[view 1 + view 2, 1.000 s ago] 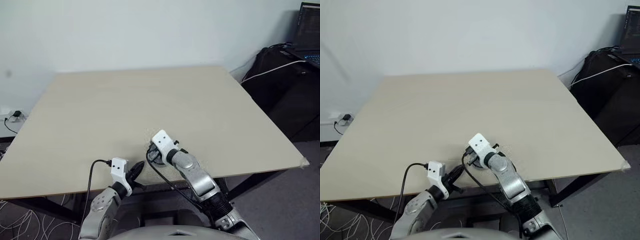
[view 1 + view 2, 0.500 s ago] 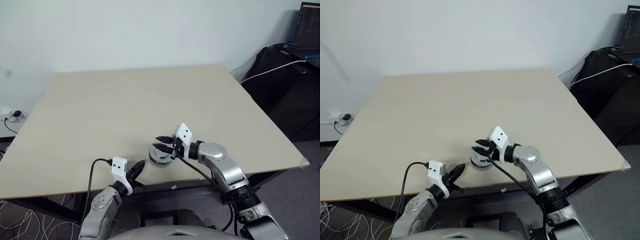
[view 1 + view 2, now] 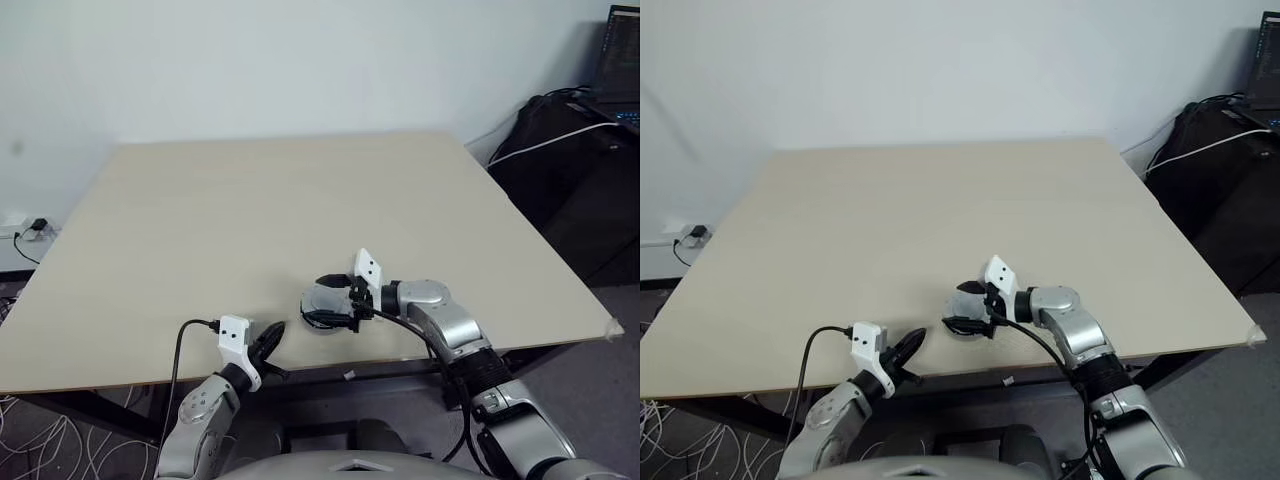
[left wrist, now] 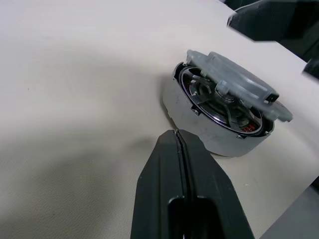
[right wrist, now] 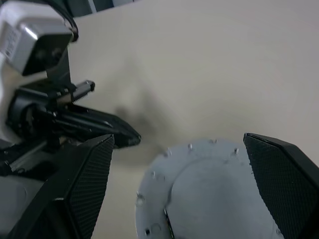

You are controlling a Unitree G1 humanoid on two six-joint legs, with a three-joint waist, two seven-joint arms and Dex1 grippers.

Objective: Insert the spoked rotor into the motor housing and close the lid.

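Apparently unmarked lid [image 4: 242, 84], no legible writing.

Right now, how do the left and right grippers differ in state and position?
The left gripper is shut and empty; the right gripper stands wide open. The left sits short of the motor housing, apart from it; the right straddles the lid on top. Both point toward the assembly near the table front edge.

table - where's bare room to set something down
The table is bare from the far edge to the motor housing, and along both side edges. Crowded only at the near edge: the right gripper straddles the housing and lid, left gripper beside.
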